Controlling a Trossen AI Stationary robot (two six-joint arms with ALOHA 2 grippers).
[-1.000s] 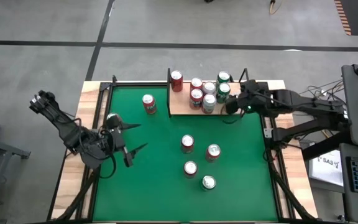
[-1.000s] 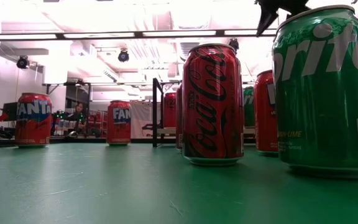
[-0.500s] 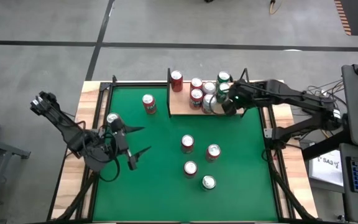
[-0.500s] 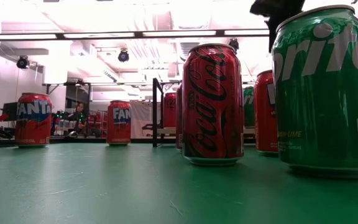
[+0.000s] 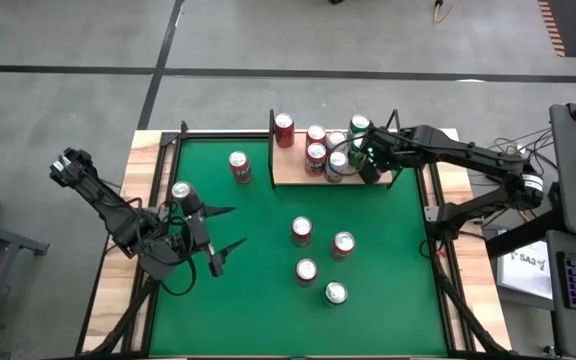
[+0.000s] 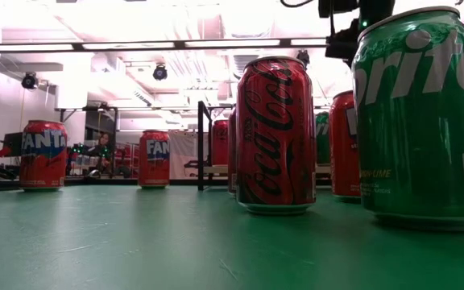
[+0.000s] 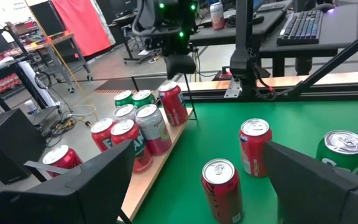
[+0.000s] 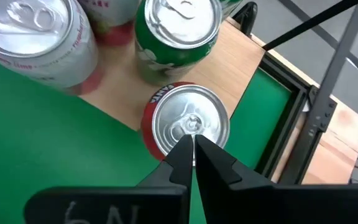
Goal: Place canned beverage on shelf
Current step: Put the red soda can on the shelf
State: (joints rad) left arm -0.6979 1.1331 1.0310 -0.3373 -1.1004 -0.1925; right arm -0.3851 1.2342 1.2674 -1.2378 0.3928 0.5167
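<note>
The shelf (image 5: pixel 293 172), a tan board with black uprights, stands at the table's far edge and bears several upright cans. My right gripper (image 8: pixel 192 142) is shut and points steeply down over the silver top of a red can (image 8: pixel 190 121). That can stands on its base at the shelf's right end (image 8: pixel 244 65), near its front edge. In the high view the right gripper (image 5: pixel 366 168) hides that can. At the table's left, my left gripper (image 5: pixel 238 226) is open and holds nothing. Its fingers point toward the loose cans in the middle. My right gripper's shut fingertips stand right over the middle of the red can's top (image 8: pixel 191 127), coming from above. I cannot tell whether they touch it. The can stands upright on the shelf.
Several loose cans stand upright mid-table: a red one (image 5: pixel 301 231), another (image 5: pixel 343 243), one (image 5: pixel 306 270) and a green one (image 5: pixel 336 292). A Fanta can (image 5: pixel 239 165) stands left of the shelf, and another can (image 5: pixel 181 192) beside my left arm. Bare green felt lies near the front edge.
My right gripper has come down over the shelf's right end, has tipped further down, and has shut. My left gripper has shifted slightly toward the table's right and stays open. The cans have kept still.
</note>
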